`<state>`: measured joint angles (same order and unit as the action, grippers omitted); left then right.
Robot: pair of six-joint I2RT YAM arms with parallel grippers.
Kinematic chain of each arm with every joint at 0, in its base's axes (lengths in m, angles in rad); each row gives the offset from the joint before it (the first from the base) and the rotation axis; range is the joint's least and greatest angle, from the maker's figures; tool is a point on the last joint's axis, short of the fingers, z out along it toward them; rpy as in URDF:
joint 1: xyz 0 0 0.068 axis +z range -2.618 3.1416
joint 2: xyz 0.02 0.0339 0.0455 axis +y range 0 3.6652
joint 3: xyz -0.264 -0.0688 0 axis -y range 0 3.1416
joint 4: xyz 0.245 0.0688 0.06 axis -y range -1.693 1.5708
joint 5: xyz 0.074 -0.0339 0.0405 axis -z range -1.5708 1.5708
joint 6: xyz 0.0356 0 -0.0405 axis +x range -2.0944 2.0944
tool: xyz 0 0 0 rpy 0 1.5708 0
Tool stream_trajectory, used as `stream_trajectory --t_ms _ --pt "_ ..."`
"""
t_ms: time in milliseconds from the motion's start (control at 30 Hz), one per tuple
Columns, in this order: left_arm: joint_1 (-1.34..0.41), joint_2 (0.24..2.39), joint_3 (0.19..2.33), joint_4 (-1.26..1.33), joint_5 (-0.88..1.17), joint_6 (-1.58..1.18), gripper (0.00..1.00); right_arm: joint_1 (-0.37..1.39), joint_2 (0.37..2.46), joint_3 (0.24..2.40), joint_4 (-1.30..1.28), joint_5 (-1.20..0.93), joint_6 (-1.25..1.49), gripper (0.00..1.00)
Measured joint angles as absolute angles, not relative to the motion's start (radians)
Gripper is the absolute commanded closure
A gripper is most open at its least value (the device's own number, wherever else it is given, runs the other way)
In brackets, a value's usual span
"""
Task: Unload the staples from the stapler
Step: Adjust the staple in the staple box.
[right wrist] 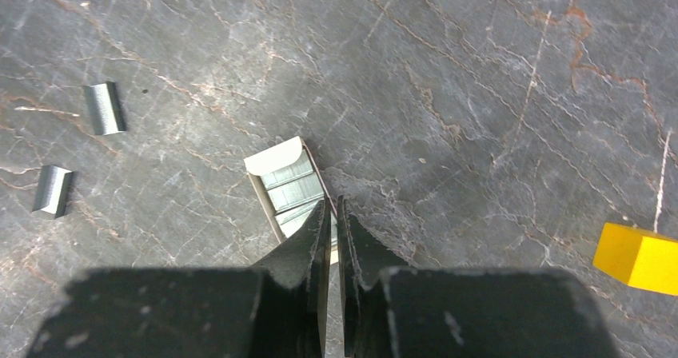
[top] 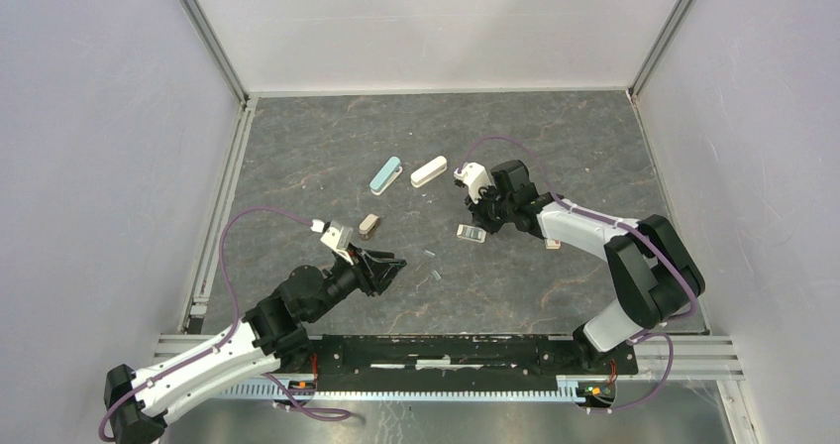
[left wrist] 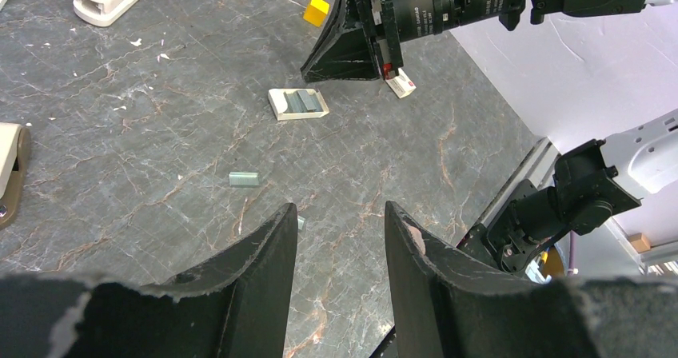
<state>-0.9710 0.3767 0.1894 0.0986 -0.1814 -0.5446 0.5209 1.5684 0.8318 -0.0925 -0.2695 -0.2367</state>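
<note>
Two short silvery staples strips (right wrist: 105, 108) (right wrist: 53, 190) lie loose on the dark table; one strip (left wrist: 244, 179) shows ahead of my left gripper (left wrist: 340, 214), which hovers open and empty. A teal stapler (top: 385, 174), a white stapler (top: 429, 171) and a tan stapler (top: 369, 226) lie apart from both grippers. My right gripper (right wrist: 332, 206) is shut, its tips at the right rim of a small white box (right wrist: 284, 184) holding more staples. The box lies flat on the table; I cannot tell whether the tips pinch its rim.
A yellow block (right wrist: 640, 258) sits on the table right of the right gripper. A small red-and-white piece (left wrist: 400, 84) lies just beyond it. Grey walls and metal rails (top: 223, 176) bound the table.
</note>
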Motion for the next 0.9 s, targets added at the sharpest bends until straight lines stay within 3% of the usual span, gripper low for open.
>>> stream_trajectory --t_ms 900 --pt "-0.971 0.379 0.189 0.099 -0.181 -0.545 0.49 0.521 1.601 0.831 -0.104 -0.334 -0.251 0.87"
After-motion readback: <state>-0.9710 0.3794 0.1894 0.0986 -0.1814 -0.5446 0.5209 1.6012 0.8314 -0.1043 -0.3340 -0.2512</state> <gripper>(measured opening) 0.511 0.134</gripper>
